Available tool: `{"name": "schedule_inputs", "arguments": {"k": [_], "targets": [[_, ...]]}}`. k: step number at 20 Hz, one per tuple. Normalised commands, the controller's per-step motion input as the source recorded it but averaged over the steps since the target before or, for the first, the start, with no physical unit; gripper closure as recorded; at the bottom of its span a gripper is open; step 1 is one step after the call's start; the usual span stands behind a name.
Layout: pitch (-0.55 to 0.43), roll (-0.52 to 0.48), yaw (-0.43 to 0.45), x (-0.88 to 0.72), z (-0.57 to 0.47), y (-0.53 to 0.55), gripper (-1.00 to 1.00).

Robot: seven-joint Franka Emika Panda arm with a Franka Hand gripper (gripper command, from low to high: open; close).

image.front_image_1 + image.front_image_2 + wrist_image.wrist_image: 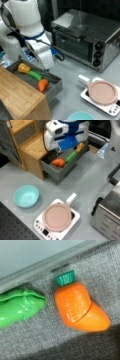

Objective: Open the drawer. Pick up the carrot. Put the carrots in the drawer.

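Lying loose in the open drawer (pixel 56 86) just beside the green vegetable (pixel 20 306), carrot (pixel 78 306): likely light, hard, slick plastic, best pinched across its ribbed middle; gripper (pixel 47 68) just above it, spread or closed impossible to tell.

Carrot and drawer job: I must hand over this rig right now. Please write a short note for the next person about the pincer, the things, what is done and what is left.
Pincer: its fingers are not in view; the arm's wrist hangs over the open drawer, holding nothing that shows.
Carrot: lies loose on the drawer floor, beside the green toy vegetable; a yellow toy vegetable lies further in.
Done: drawer open, carrot inside.
Left: no other carrot shows in any view.
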Motion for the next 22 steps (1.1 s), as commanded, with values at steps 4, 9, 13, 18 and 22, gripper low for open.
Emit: {"name": "schedule_inputs", "arguments": {"k": [4, 9, 13, 18, 22], "targets": [[-0.225, 0.071, -0.516, -0.28, -0.20, 0.34, -1.00], [-0.266, 0.176, -0.481, -0.17, -0.40, 0.38, -1.00], [-0.177, 0.263, -0.452, -0.12, -0.33, 0.45, -1.00], [0.001, 0.152, -0.467, -0.09, 0.09, 0.39, -1.00], [0.083, 0.003, -0.308, -0.06, 0.19, 0.23, -1.00]]}}
